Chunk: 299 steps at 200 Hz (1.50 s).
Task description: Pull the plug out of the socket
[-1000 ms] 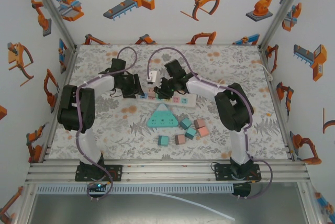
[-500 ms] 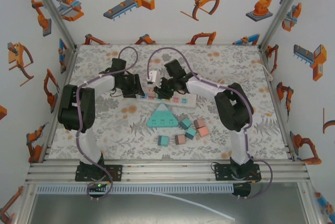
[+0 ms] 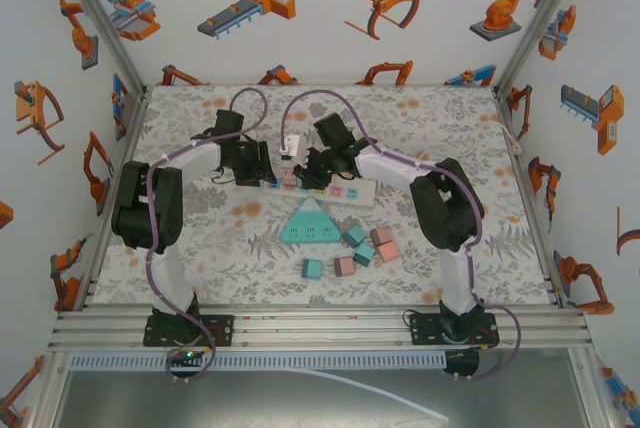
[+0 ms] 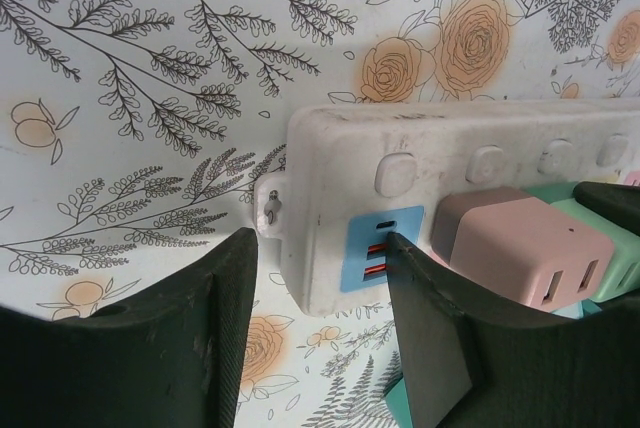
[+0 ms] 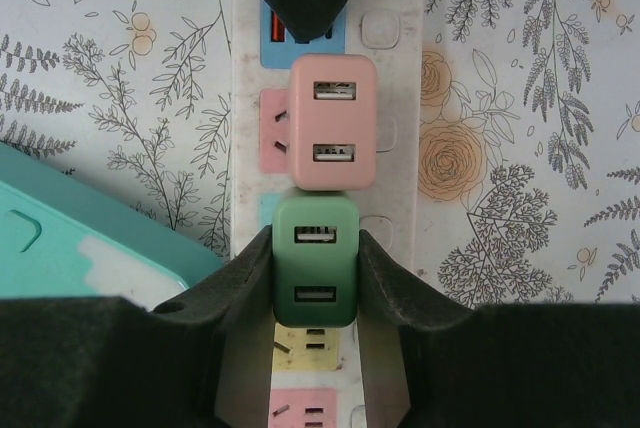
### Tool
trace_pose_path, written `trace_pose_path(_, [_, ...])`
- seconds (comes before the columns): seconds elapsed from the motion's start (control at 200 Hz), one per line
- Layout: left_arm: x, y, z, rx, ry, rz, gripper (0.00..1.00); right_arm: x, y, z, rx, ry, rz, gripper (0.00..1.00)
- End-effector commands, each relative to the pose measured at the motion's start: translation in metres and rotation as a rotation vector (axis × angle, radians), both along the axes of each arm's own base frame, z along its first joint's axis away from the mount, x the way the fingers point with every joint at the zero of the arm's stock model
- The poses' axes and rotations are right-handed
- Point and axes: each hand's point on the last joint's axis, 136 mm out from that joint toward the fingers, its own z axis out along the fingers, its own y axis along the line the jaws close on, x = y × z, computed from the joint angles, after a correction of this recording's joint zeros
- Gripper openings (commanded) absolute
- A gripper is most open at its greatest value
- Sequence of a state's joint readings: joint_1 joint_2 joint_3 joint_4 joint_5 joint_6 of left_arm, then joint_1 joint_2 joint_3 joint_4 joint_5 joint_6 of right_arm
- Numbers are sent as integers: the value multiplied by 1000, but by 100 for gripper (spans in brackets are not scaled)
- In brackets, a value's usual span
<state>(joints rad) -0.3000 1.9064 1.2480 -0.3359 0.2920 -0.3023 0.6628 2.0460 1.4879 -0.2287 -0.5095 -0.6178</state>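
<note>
The white socket strip [image 3: 360, 191] lies mid-table with a pink plug [image 5: 333, 123] and a green plug [image 5: 315, 263] seated side by side in it. My right gripper [image 5: 315, 238] is shut on the green plug, one pad on each side of it, and the plug still sits in the strip. My left gripper [image 4: 322, 238] straddles the strip's left end [image 4: 330, 168]. One fingertip is at the end tab and the other rests on the blue socket face. In the top view the left gripper [image 3: 264, 173] and right gripper [image 3: 310, 176] stand close together over the strip.
A teal triangular socket block [image 3: 308, 222] lies just in front of the strip. Several loose pink and teal plugs [image 3: 365, 248] lie nearer the front. The right gripper's white camera mount shows behind the strip. Enclosure walls ring the table.
</note>
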Motion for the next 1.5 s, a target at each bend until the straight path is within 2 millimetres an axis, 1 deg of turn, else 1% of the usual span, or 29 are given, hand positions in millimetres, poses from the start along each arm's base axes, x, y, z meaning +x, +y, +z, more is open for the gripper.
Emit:
trace_pose_path(0.0, [-34, 29, -54, 202, 148, -8, 52, 2, 25, 61, 145, -79, 56, 19])
trace_pose_path(0.16, [-32, 30, -53, 206, 143, -5, 51, 1, 24, 64, 149, -84, 55, 18])
trace_pose_path(0.356, [-31, 29, -53, 203, 145, -4, 51, 0, 23, 73, 159, -97, 53, 16])
trace_pose_path(0.706, [-30, 30, -50, 211, 141, -4, 51, -2, 21, 76, 168, -88, 39, 14])
trace_pose_path(0.876, [-29, 29, -51, 210, 144, -6, 50, -3, 22, 86, 195, -92, 39, 13])
trace_pose_path(1.011, [-30, 30, -51, 212, 144, -9, 50, -4, 21, 89, 195, -99, 35, 12])
trace_pose_path(1.182, [-28, 27, -47, 198, 138, -12, 50, -4, 20, 92, 199, -104, 33, 12])
trace_pose_path(1.267, [-27, 23, -40, 173, 129, -12, 50, -6, 19, 97, 205, -108, 29, 12])
trace_pose_path(1.332, [-24, 19, -31, 144, 111, -14, 50, -6, 17, 103, 214, -102, 9, 12])
trace_pose_path(1.422, [-19, 13, -13, 108, 72, -16, 50, -5, 13, 116, 232, -68, -51, 9])
trace_pose_path(1.492, [-15, 9, 4, 78, 32, -20, 50, -5, 7, 128, 253, -20, -121, 9])
